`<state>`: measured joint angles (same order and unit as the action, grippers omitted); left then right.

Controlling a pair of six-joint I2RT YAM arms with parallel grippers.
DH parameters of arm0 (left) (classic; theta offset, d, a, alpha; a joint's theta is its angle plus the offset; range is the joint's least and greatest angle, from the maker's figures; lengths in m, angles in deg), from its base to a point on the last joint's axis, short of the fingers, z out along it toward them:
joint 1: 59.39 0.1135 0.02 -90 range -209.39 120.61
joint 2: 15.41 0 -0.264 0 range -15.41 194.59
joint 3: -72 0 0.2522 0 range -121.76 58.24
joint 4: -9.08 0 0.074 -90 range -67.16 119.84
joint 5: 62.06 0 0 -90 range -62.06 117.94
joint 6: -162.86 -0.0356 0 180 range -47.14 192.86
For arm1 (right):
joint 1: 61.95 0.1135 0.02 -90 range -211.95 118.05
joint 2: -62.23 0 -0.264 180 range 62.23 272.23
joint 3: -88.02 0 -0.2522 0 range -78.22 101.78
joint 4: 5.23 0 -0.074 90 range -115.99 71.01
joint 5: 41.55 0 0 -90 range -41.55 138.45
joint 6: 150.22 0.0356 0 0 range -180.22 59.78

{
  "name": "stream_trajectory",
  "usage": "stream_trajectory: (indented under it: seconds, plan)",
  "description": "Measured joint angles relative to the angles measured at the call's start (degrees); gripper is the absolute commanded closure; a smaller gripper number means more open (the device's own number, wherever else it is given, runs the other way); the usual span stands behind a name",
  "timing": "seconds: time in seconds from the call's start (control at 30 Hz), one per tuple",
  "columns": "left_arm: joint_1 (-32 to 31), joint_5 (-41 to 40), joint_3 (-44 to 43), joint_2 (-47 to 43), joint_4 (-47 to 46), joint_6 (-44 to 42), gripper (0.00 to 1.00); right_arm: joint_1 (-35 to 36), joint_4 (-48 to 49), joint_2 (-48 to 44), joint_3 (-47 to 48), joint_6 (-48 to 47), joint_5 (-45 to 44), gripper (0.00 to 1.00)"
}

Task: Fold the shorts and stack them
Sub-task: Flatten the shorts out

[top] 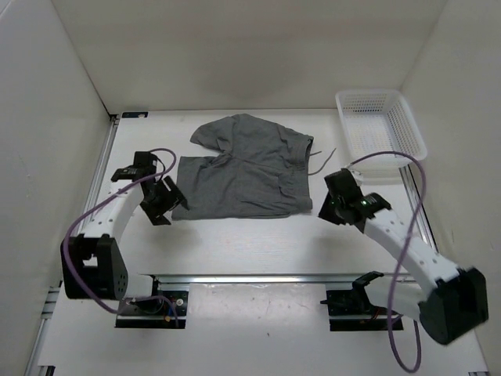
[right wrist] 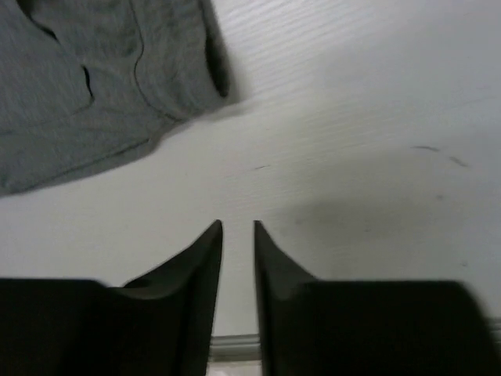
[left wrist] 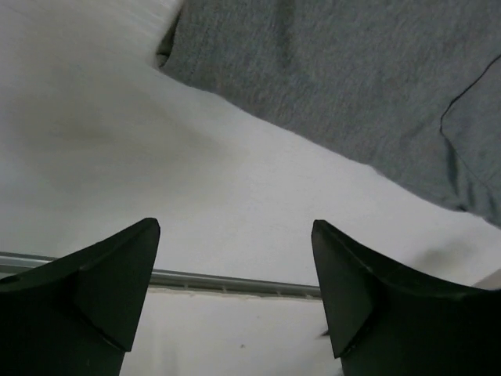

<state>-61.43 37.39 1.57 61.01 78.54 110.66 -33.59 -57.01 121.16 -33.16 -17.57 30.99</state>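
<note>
The grey shorts [top: 243, 168] lie spread flat on the white table, waistband to the right, with the far leg bent back. My left gripper [top: 163, 204] hovers just off the shorts' near left corner. In the left wrist view it [left wrist: 235, 235] is wide open and empty, with the shorts' hem [left wrist: 352, 78] at the upper right. My right gripper [top: 330, 202] is just right of the shorts' near right corner. In the right wrist view it [right wrist: 237, 227] is empty, its jaws nearly together above bare table, with the shorts' corner [right wrist: 94, 94] at the upper left.
A white mesh basket [top: 381, 125] stands at the back right. The shorts' drawstring [top: 321, 160] trails on the table toward it. A metal rail [top: 258, 276] runs along the near edge and also shows in the left wrist view [left wrist: 235, 280]. White walls enclose the table.
</note>
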Motion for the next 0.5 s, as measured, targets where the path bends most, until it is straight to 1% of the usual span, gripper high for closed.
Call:
stream_trajectory:
  seconds: [0.03, 0.07, 0.1, 0.2, 0.27, 0.3, 0.37, 0.43, 0.47, 0.5]
  plan:
    - [0.0, 0.1, 0.1, 1.7, -0.6, 0.3, 0.01, -0.3, 0.9, 3.9, 0.8, 0.7, 2.8, 0.62]
    - [0.0, 0.8, 0.5, 3.0, -1.6, 0.5, 0.00, -0.7, 2.2, 7.8, 1.3, 1.3, 5.9, 0.52]
    - [0.0, 1.5, 1.1, 4.3, -2.6, 0.6, 0.00, -1.2, 3.3, 10.6, 1.5, 2.3, 8.4, 0.49]
    - [0.0, 3.2, 2.8, 8.5, -4.7, 0.9, 0.00, -4.6, 9.0, 15.5, 0.3, 5.3, 17.5, 0.31]
    - [0.0, 3.5, 3.4, 11.0, -5.5, 1.1, 0.00, -7.4, 13.5, 16.4, -1.5, 7.7, 22.4, 0.27]
    - [0.0, 3.5, 3.5, 12.0, -5.9, 1.2, 0.00, -8.8, 15.2, 17.0, -2.0, 8.6, 24.6, 0.27]
    - [0.0, 3.5, 3.6, 13.9, -6.8, 1.2, 0.00, -10.8, 17.7, 18.5, -2.3, 10.1, 27.5, 0.23]
    - [0.0, 3.5, 3.5, 15.7, -7.7, 1.5, 0.00, -11.8, 20.0, 20.0, -2.3, 11.1, 29.4, 0.23]
    - [0.0, 3.5, 3.5, 16.6, -8.1, 1.6, 0.04, -12.0, 20.9, 20.8, -2.2, 11.4, 30.1, 0.24]
    - [0.0, 3.5, 3.4, 17.4, -8.4, 1.7, 0.06, -12.2, 21.8, 21.6, -2.2, 11.6, 30.7, 0.28]
